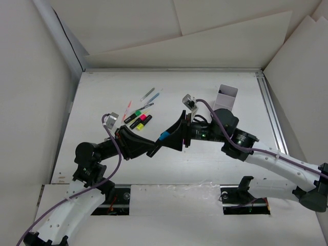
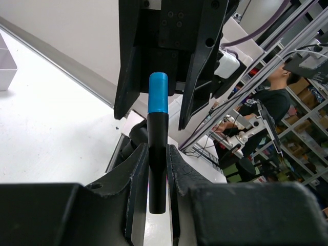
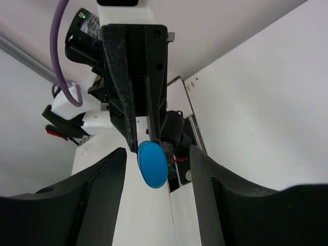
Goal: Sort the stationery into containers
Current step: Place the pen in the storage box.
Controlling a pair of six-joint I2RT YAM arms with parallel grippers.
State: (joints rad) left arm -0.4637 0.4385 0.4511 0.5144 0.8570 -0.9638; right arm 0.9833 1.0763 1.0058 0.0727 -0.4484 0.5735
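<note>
My left gripper point(image 1: 152, 149) is shut on the black body of a blue-capped highlighter point(image 1: 163, 136) and holds it above the table's middle. In the left wrist view the highlighter point(image 2: 158, 97) stands up from between my fingers point(image 2: 138, 169). My right gripper point(image 1: 171, 136) is open, its two fingers either side of the blue end without touching it; in the right wrist view the blue cap point(image 3: 152, 164) sits between my wide-apart fingers point(image 3: 105, 184). More highlighters point(image 1: 139, 119) and thin pens point(image 1: 150, 95) lie on the table behind the left arm. The pale box point(image 1: 226, 97) stands behind the right arm.
White walls enclose the table on the left, back and right. A metal rail point(image 1: 270, 110) runs along the right edge. The box's corner point(image 2: 6, 64) shows at the left edge of the left wrist view.
</note>
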